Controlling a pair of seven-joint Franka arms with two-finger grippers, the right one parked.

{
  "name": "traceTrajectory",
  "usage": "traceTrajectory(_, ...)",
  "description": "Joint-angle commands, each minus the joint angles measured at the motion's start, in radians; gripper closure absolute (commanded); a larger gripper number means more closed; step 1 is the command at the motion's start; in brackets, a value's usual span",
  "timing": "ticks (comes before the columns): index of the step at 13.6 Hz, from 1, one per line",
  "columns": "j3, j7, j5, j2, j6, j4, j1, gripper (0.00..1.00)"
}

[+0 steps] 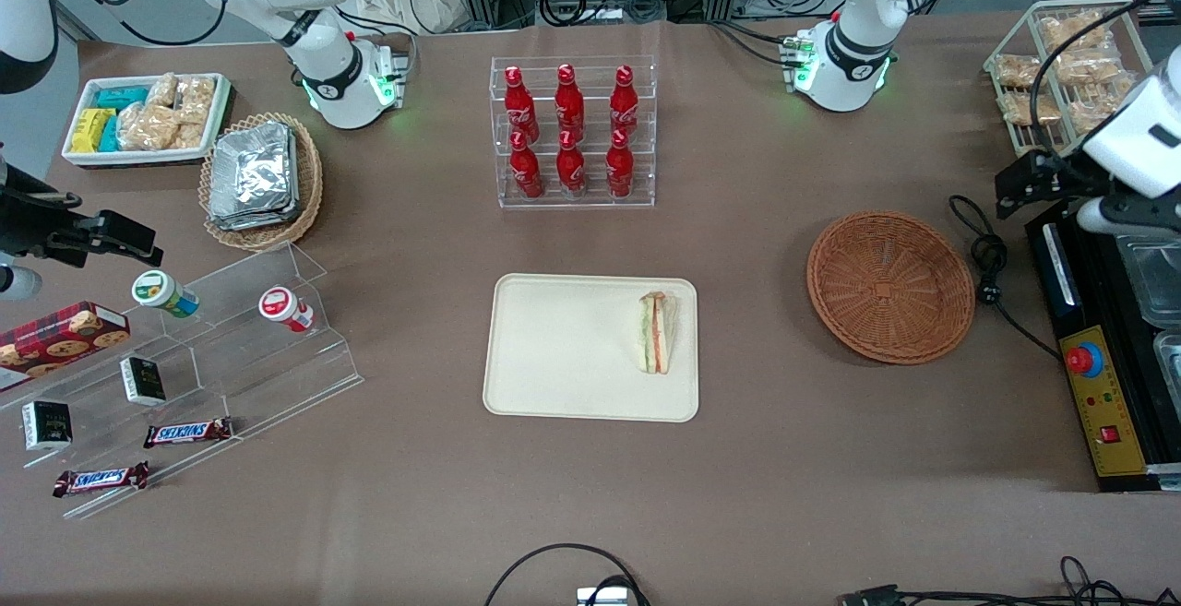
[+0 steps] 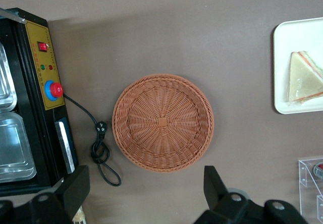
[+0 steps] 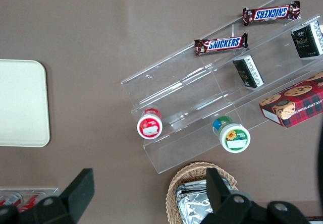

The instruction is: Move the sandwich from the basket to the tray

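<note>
The sandwich [image 1: 657, 332] lies on the cream tray [image 1: 563, 357], near the tray's edge toward the working arm's end. It also shows in the left wrist view [image 2: 304, 77], on the tray [image 2: 282, 67]. The reddish-brown wicker basket [image 1: 890, 286] is empty and stands on the table between the tray and the working arm's end. The left gripper [image 1: 1015, 184] hangs high above the table beside the basket, toward the working arm's end. In the left wrist view the gripper [image 2: 145, 191] is open wide and empty, with the basket [image 2: 162, 122] below it.
A black machine with a red button [image 1: 1098, 385] and a coiled black cable [image 1: 987, 260] lie beside the basket. A rack of red bottles [image 1: 572, 131] stands farther from the camera than the tray. A clear shelf with snacks [image 1: 184, 357] is at the parked arm's end.
</note>
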State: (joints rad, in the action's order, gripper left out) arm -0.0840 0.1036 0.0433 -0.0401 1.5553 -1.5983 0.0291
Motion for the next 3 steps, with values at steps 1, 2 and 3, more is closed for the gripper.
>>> traceTrajectory(1,0.016,0.01,-0.014,-0.041,-0.014,-0.031,-0.018,0.0)
traceTrajectory(2,0.015,0.007,-0.014,-0.041,-0.021,-0.026,-0.018,0.0)
traceTrajectory(3,0.013,0.007,-0.016,-0.04,-0.029,-0.022,-0.017,0.0)
